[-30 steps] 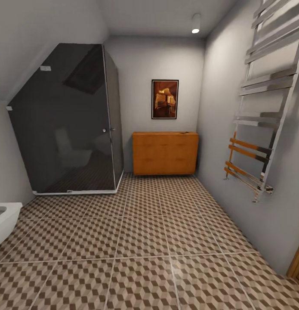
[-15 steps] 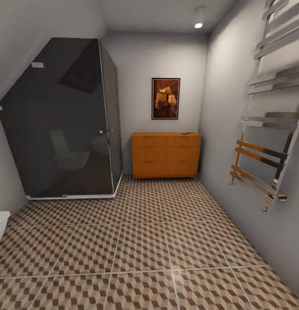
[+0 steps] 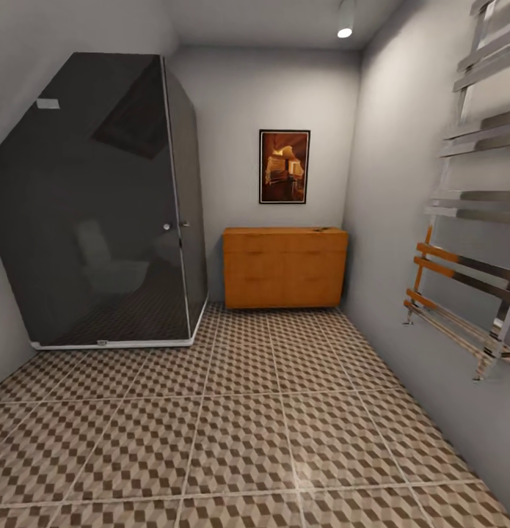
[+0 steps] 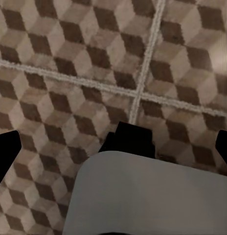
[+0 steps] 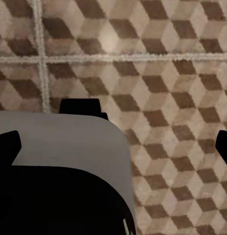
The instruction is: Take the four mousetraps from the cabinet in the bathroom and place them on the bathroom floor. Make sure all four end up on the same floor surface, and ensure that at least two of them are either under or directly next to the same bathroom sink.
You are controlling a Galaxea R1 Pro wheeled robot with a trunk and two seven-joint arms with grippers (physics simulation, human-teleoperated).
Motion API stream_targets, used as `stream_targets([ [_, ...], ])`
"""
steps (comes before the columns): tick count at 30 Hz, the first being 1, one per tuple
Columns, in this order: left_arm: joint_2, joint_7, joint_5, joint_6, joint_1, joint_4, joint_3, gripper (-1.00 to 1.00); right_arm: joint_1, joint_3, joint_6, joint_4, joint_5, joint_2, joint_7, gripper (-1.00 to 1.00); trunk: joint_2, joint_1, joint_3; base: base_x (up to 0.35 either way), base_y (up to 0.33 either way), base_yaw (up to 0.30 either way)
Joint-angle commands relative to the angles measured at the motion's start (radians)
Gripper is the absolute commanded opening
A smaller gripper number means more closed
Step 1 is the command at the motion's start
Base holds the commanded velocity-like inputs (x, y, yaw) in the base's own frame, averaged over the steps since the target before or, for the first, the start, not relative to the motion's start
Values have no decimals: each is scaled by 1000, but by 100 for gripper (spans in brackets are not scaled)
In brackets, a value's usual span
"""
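Cube-patterned bathroom floor point(image 3: 240, 433) is spread across the room. A dark glass shower enclosure point(image 3: 100, 205) is set at the left, and the cabinet point(image 3: 284, 268) against the far wall beneath a framed picture point(image 3: 284, 166). Both grippers' fingertips are seen wide apart, released, above the tiles; mousetraps cannot be made out.

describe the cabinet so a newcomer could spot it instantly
Look to the far wall, right of the dark glass shower. Below the framed picture stands the cabinet, low and wide on the tiled floor. It is the one orange-brown wooden piece here.
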Motion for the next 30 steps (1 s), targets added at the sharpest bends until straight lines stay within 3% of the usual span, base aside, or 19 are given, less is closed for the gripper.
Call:
stream_targets([
  [1, 0, 2, 6, 0, -1, 0, 1, 100, -1, -7, -6, 3, 10, 0, -4, 100, 0, 0, -1, 321, 0, 0],
  [11, -1, 1, 6, 31, -1, -3, 2, 100, -1, -10, -6, 3, 10, 1, -9, 100, 0, 0, -1, 321, 0, -84],
  [30, -2, 1, 5, 39, -1, -5, 4, 100, -1, -11, -6, 3, 9, 1, -13, 100, 0, 0, -1, 322, 0, -275],
])
